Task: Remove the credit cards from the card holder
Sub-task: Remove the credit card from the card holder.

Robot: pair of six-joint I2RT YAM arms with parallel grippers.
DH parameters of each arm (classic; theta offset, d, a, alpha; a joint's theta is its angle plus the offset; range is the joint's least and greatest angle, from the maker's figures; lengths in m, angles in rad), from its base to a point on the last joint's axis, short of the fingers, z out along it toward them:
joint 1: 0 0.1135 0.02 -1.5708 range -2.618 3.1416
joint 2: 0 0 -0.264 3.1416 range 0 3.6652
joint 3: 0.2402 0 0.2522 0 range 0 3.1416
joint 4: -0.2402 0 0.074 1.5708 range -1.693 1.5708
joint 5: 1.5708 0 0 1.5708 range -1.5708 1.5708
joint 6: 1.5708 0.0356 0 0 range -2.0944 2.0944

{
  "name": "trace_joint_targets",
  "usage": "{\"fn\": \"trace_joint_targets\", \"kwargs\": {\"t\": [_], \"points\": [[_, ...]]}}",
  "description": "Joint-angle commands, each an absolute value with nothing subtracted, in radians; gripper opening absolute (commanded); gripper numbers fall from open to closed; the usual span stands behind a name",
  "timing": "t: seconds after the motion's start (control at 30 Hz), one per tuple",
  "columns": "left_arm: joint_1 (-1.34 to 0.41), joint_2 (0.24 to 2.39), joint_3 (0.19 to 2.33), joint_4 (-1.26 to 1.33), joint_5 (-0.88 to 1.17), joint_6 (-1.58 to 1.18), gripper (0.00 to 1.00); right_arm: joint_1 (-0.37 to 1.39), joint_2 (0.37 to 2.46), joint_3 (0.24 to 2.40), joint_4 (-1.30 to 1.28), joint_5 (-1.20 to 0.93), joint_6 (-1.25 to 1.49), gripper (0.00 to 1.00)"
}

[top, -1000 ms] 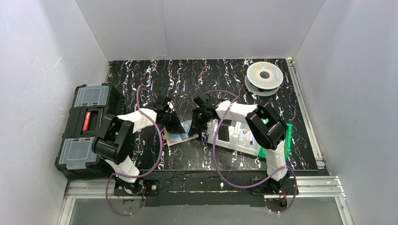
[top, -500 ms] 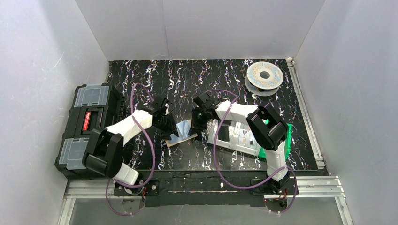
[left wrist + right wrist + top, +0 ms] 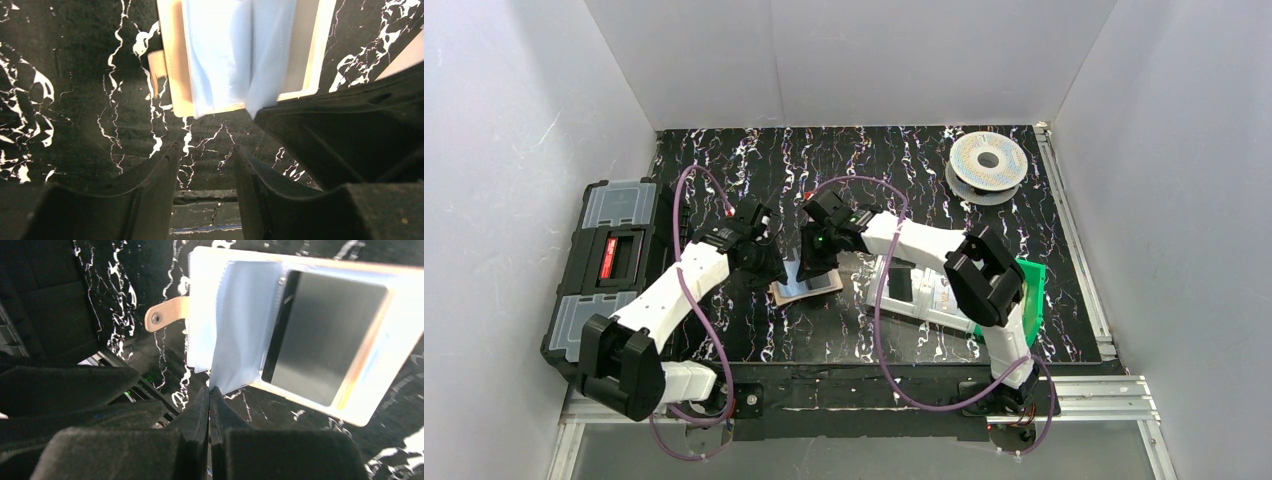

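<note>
Table (image 3: 874,170) carries the card holder (image 3: 809,288), spread open and flat, and just left of the holder hangs the left gripper (image 3: 205,150), released and empty. Over the holder, the right gripper (image 3: 210,390) is clenched on one corner of a pale blue plastic sleeve (image 3: 240,325), that corner raised. No card looks free of the holder yet, so by my read nearly all the pulling remains.

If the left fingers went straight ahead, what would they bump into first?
Probably the card holder, with its pale blue plastic sleeves. Only bare table lies between, though depth is hard to judge.
</note>
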State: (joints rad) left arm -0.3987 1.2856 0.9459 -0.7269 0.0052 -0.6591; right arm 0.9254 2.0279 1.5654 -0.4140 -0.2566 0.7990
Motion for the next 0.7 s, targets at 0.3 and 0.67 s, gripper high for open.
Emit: {"fn": "trace_joint_targets", "kwargs": {"t": [0.3,0.67], "points": [[-0.395,1.193,0.984,-0.851,-0.040,-0.627,0.41,0.959,2.230,1.743,-0.416,-0.314,0.767,0.07],[-0.388,1.209,1.030,-0.856,-0.019,-0.614,0.39,0.957,2.197,1.728,-0.323,-0.359,0.793,0.52]]}}
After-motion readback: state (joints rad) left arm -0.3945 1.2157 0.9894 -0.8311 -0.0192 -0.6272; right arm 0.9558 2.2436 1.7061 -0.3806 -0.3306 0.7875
